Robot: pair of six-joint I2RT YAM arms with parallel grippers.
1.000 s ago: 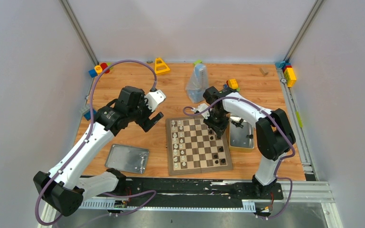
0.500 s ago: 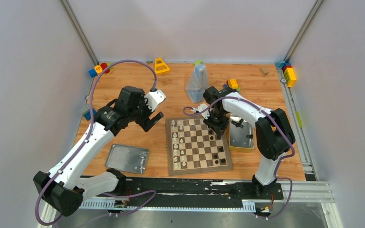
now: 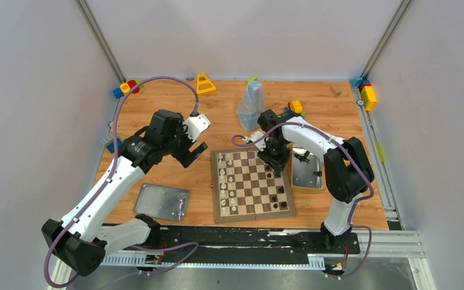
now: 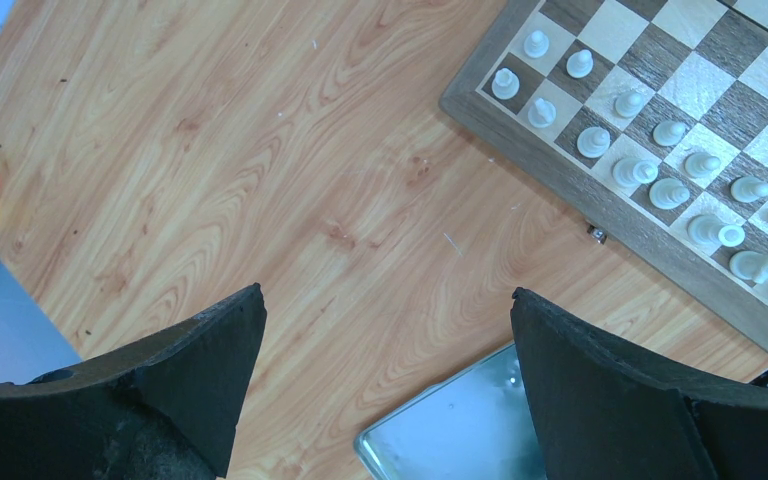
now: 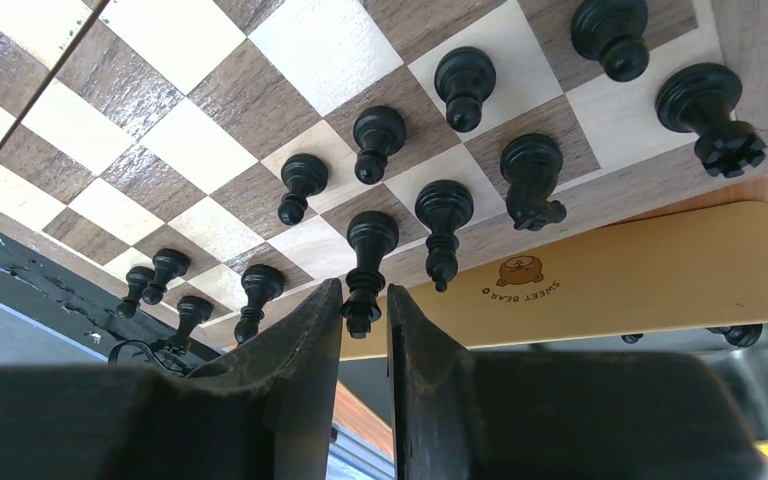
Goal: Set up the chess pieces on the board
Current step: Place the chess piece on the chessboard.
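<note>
Wooden table point(image 3: 217, 115), grey walls on three sides, toy blocks point(image 3: 125, 89) parked in the far corners. Left to right:

Left gripper point(image 4: 385, 300): jaws spread wide with nothing between them. It hangs over bare wood off the board's left edge, and the tin lid point(image 3: 162, 201) lies towards the table's near edge. You have no job for it in this step, so leave it be.

Board point(image 3: 255, 181): mid-table, closer to the near edge than the far one. White pieces point(image 4: 632, 172) stand in two files along its left edge. Black pieces point(image 5: 460, 85) stand along its right edge with gaps in the rows (that side looks unfinished).

Right gripper point(image 5: 363, 312): down at the board's right edge. The fingers are only a sliver apart and the head of one black piece point(image 5: 371, 235) sits between the tips. Its foot looks planted on an edge square. I cannot tell from the wrist view whether the pads pinch it or merely flank it.

Judgement: the step in hand is setting this piece down. Open just enough to clear the head, then lift straight up. Neighbours stand close on both sides, and any sideways drift could topple one. Check that it stands upright before you go to the tin point(image 5: 610, 270) just beside the board's right edge, which seems to hold the spares.
</note>
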